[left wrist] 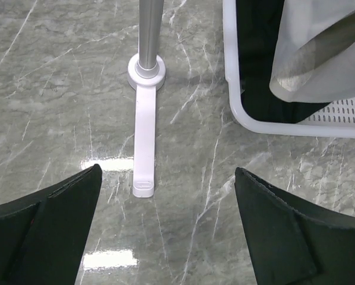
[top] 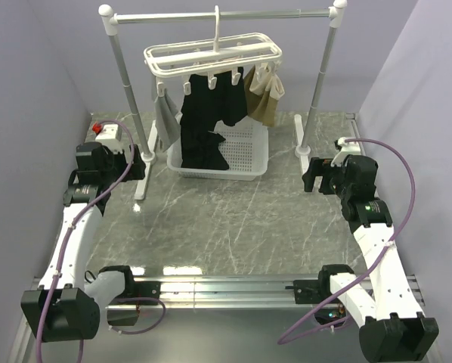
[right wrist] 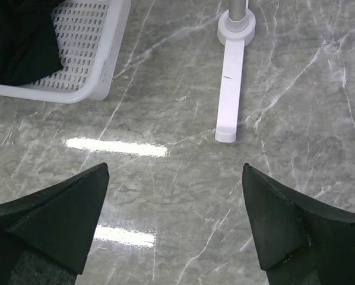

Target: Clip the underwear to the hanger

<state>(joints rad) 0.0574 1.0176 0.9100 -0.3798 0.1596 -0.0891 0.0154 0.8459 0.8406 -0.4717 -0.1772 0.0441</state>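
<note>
Two-arm rig at a marble-patterned table [top: 226, 219], with all positions given relative to the white basket [top: 250, 145] at the table's far centre. Directly above the basket, the hanger [top: 211, 57] hangs by its hook from the rail stand [top: 226, 13]. The underwear [top: 203, 121] hangs from the hanger's front clip pegs as a dark column. Its long axis runs vertically, and its lower end falls into the left half of the basket. Whether the black fabric inside the basket is the same piece cannot be told from these views. A grey garment [top: 165, 113] hangs above the basket's left edge and a tan garment [top: 262, 94] above its right part. The left end effector [top: 139, 162] is held well above the table, just beside the basket's left wall. Its fingers are spread wide and hold nothing, and its own camera shows the stand's white foot and table between them. The right end effector [top: 311, 174] lies off the basket's right wall and somewhat farther from it, likewise spread and empty. From both end effectors the underwear lies inward and upward. From the left it is a short way to the right, and from the right it is beyond the basket's right part. The left arm is therefore judged the nearer, and any further clipping would call for a lift toward the pegs above the basket.
</note>
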